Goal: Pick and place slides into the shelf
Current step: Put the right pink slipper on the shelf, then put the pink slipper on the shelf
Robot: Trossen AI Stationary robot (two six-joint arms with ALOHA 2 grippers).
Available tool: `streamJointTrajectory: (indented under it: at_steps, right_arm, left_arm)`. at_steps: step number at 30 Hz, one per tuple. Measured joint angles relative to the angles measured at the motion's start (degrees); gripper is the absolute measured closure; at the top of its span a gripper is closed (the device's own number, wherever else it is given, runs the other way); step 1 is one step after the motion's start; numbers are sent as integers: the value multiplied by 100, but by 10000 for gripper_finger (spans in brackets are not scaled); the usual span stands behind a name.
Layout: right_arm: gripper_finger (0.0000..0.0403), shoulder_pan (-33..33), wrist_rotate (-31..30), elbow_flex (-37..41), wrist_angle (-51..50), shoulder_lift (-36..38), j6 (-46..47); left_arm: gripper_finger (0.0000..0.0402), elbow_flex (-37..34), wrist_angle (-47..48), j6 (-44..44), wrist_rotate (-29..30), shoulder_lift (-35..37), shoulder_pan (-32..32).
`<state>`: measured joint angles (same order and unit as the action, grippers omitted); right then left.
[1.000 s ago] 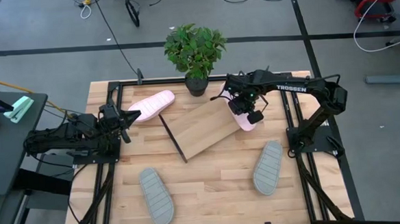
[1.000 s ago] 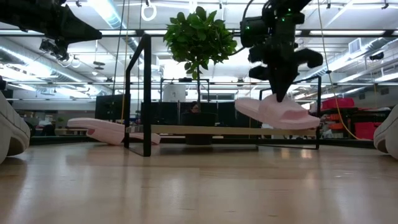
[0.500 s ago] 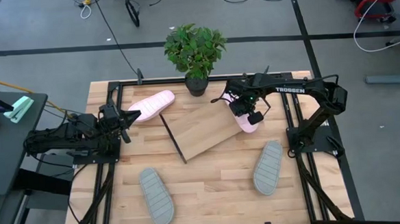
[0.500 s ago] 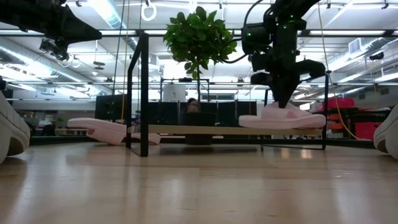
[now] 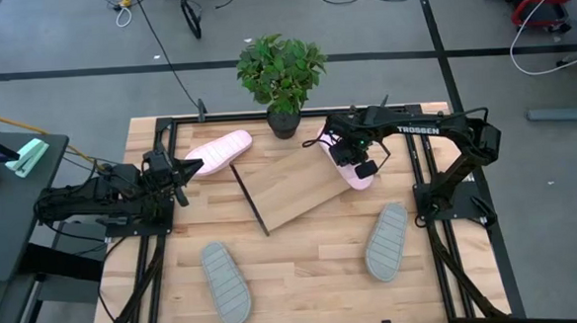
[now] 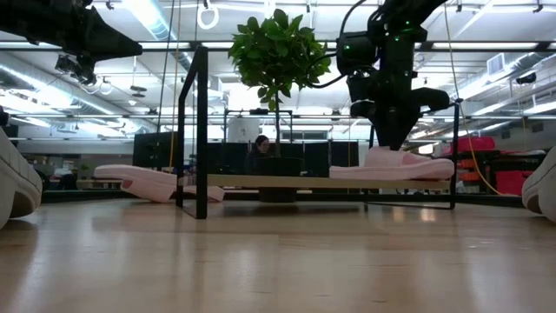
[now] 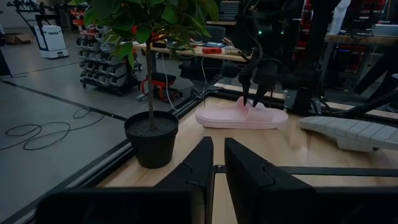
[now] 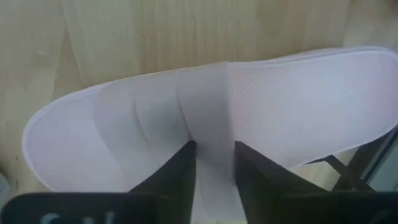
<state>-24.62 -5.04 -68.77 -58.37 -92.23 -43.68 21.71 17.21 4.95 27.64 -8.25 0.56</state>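
so the right gripper (image 5: 353, 159) sits over a pink slide (image 5: 355, 174) lying on the shelf (image 5: 290, 189) edge, fingers (image 8: 180, 163) slightly apart around its strap. left gripper (image 5: 185, 169) waits pinched shut near the other pink slide (image 5: 219, 148) on the bench (image 5: 305, 279).

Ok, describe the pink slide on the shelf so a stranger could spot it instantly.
Find the potted plant at the table's far edge, then the slanted wooden shelf in front of it. The pink slide lies at the shelf's right end beneath the right gripper; the other pink slide lies on the tabletop.
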Motion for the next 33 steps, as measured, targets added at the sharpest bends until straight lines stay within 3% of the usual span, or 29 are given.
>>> streamJointTrajectory:
  at_steps: [12,20,28,33]
  right_arm:
    - [222,2,-81,-190,-83,-4,160]
    - [222,18,-132,-199,-270,60,299]
    - [224,155,-466,-199,-269,642,355]
    - [228,555,-465,-199,-267,1156,1069]
  left_arm:
    - [350,0,2,0,-1,0,-1]
    - [353,0,1,0,0,0,-1]
    - [348,0,2,0,-2,0,0]
    - [354,0,2,0,0,0,-2]
